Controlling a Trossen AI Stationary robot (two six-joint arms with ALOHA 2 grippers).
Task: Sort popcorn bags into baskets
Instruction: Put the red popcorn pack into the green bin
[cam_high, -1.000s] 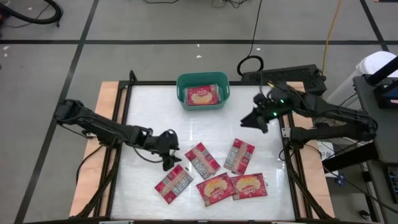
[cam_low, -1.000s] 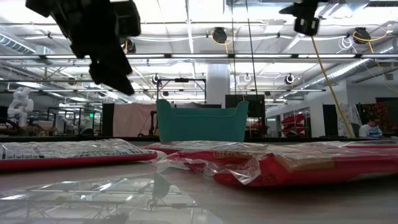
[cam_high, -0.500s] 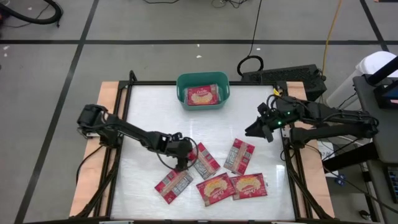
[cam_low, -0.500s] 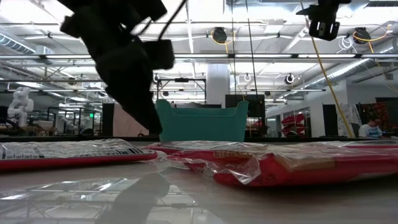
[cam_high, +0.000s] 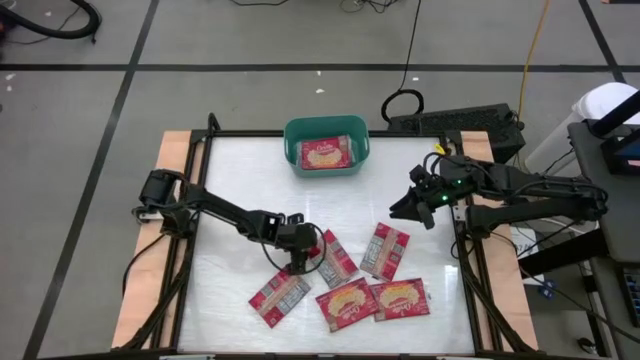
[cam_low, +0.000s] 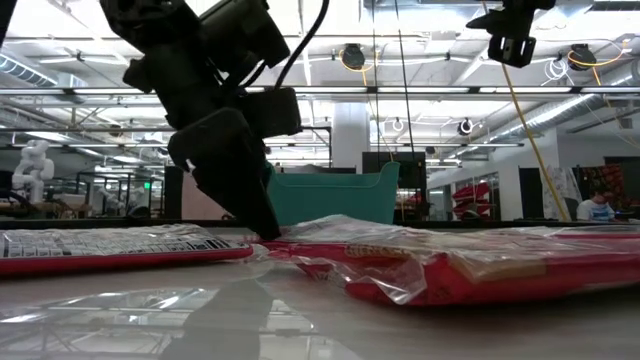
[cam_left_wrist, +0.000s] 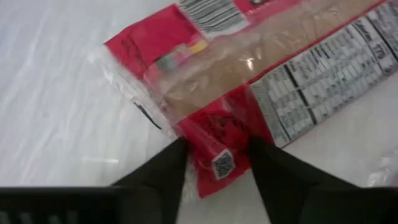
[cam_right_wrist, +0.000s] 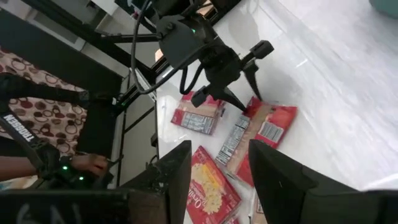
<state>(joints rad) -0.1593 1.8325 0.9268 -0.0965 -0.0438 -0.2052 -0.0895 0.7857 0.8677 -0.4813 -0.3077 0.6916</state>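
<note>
From above, the white counter (cam_high: 250, 180) carries a teal basket (cam_high: 326, 147) at its far edge, with one red popcorn bag (cam_high: 327, 155) lying inside it. Five more bags lie near the front: a grey-panel bag (cam_high: 331, 257) under the left pincer (cam_high: 297, 263), a second grey-panel bag (cam_high: 280, 296) just beside it toward the front left, a third (cam_high: 385, 250) to its right, and two picture-side-up bags (cam_high: 346, 304) (cam_high: 401, 298) along the front. The left arm reaches across to the first bag's corner. The right pincer (cam_high: 410, 208) hangs over the counter's right side, well apart from every bag.

At counter height, the left pincer (cam_low: 262, 222) points down with its tip at the edge of a bag (cam_low: 440, 262), the basket (cam_low: 330, 196) behind it. The right pincer (cam_low: 508, 48) hangs high.

The left wrist camera shows both fingers (cam_left_wrist: 163, 174) straddling the bag's red corner (cam_left_wrist: 214, 155), touching it or nearly so; I cannot tell whether they pinch it.

The right wrist camera shows its own fingers (cam_right_wrist: 180, 171) spread with nothing between them, the left arm (cam_right_wrist: 205, 56) and bags (cam_right_wrist: 264, 130) farther off.
</note>
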